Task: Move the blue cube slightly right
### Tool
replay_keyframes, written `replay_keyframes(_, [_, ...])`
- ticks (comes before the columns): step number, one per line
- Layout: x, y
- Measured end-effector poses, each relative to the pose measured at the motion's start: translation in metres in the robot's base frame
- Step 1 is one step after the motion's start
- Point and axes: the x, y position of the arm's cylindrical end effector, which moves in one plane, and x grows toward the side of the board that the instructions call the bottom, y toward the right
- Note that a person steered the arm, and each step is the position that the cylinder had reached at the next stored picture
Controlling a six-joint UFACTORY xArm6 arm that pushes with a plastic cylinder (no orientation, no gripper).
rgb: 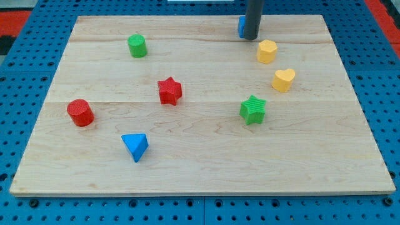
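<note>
The blue cube (240,26) sits near the top edge of the wooden board (200,156), right of centre. It is mostly hidden behind my dark rod; only a thin blue strip shows on the rod's left side. My tip (250,37) rests on the board just in front of the cube, at its right side, touching or nearly touching it.
A yellow hexagon block (267,50) and a yellow heart (283,79) lie just right of and below my tip. A green star (252,109), red star (169,90), green cylinder (137,45), red cylinder (80,112) and blue triangular block (135,146) are spread about.
</note>
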Motion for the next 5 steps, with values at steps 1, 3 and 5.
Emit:
replay_keyframes(1, [-0.005, -0.019])
replay_keyframes(3, [-0.021, -0.075])
replay_keyframes(5, [-0.037, -0.044])
